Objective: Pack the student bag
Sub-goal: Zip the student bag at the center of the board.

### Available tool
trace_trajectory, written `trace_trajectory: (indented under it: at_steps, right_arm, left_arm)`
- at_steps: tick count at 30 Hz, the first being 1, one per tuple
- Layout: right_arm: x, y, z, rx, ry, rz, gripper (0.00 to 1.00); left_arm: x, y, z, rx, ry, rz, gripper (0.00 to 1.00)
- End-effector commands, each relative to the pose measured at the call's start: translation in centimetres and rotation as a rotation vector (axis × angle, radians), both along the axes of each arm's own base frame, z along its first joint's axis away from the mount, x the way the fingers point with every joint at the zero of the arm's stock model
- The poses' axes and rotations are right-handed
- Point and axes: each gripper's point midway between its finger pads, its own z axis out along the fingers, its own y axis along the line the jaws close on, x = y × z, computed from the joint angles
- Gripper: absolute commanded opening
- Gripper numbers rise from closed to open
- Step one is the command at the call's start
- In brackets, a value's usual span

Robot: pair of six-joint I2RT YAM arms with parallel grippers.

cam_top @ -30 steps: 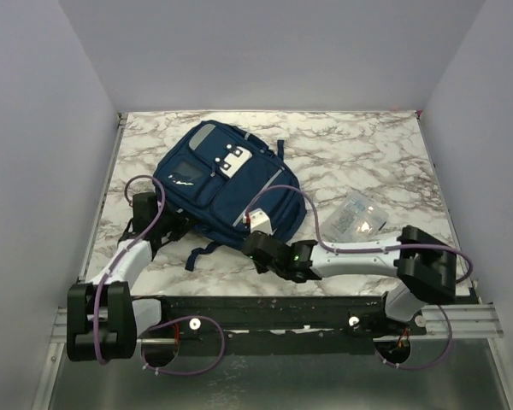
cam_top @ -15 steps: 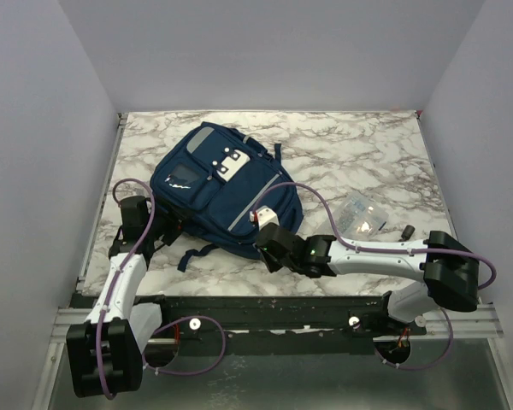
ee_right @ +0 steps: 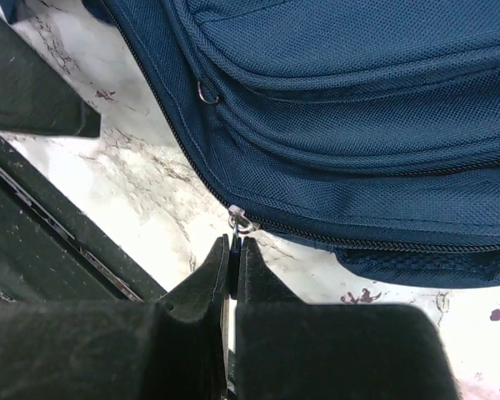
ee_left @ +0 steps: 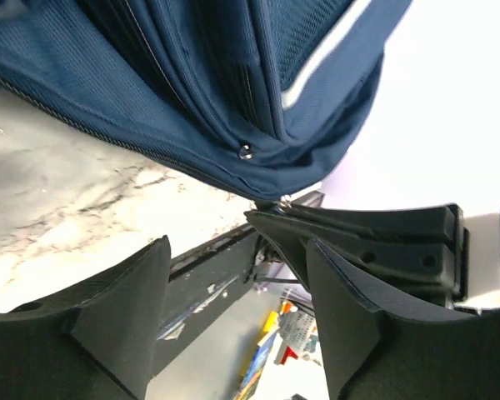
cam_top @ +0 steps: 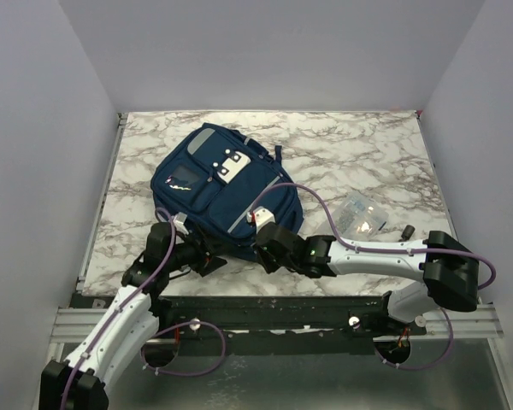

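Right gripper (ee_right: 236, 247) pinched shut on zip pull (ee_right: 242, 223). Left gripper (ee_left: 237, 250) open, empty; should pin bag (cam_top: 222, 184) while right draws along the zip.

The left arm (cam_top: 120, 329) and the right arm (cam_top: 376, 254) share one build: white tubular links between chunky black joint housings, with purple cables (cam_top: 301, 188) looping along them. A small green light (cam_top: 309, 253) glows on the right arm's black wrist block. The left pincer (ee_left: 237, 250) and the right pincer (ee_right: 234, 243) each have two matte black, wedge-shaped fingers (ee_left: 117, 317).
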Motion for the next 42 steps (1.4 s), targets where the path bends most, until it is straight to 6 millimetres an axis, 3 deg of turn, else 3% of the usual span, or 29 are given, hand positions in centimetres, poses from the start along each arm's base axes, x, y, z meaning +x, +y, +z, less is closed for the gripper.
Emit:
trace_trajectory:
  at_steps: [1, 3, 8, 13, 19, 22, 23, 28, 31, 36, 38, 42]
  right_arm:
    - [-0.7, 1.1, 0.9, 0.071, 0.009, 0.041, 0.00]
    - [-1.0, 1.3, 1.1, 0.089, 0.018, 0.051, 0.01]
    - [-1.4, 1.7, 1.2, 0.101, 0.031, 0.077, 0.01]
    - [-1.6, 2.0, 1.5, 0.123, 0.036, 0.087, 0.01]
    - [-1.6, 1.7, 1.5, 0.103, 0.034, 0.092, 0.01]
    - [-1.3, 0.5, 1.3, 0.091, -0.006, 0.081, 0.01]
    - [-1.2, -0.2, 1.1, 0.062, -0.014, 0.075, 0.00]
    - [0.1, -4.5, -0.8, -0.118, -0.064, -0.018, 0.00]
    - [2.2, -8.2, -1.7, -0.225, -0.077, -0.150, 0.00]
    - [5.1, -10.0, -0.2, -0.169, -0.069, -0.261, 0.00]
    - [6.0, -9.7, 0.6, -0.141, -0.072, -0.259, 0.00]
    - [5.2, -6.0, 1.6, -0.040, -0.032, -0.101, 0.00]
  left_arm:
    - [-0.4, -0.8, -0.2, -0.142, 0.082, 0.123, 0.70]
    - [-0.2, -1.3, 0.0, -0.206, 0.082, 0.134, 0.71]
    - [0.5, -2.4, 0.3, -0.181, 0.067, 0.072, 0.69]
    - [0.9, -3.8, 0.4, -0.171, 0.085, 0.006, 0.51]
    - [1.6, -2.8, -1.4, -0.113, 0.062, 0.063, 0.18]
    - [2.5, -1.6, -1.6, -0.060, -0.007, 0.087, 0.01]
    - [2.7, -1.0, -1.6, -0.036, -0.018, 0.091, 0.00]
    - [4.4, 4.3, -2.0, 0.160, -0.055, 0.177, 0.00]
    - [4.5, 8.0, -2.0, 0.279, -0.062, 0.270, 0.00]
    - [4.5, 12.1, -0.8, 0.400, -0.079, 0.415, 0.00]
    - [4.4, 12.3, -0.3, 0.383, -0.065, 0.437, 0.00]
    - [4.4, 11.1, 0.3, 0.314, -0.076, 0.398, 0.00]
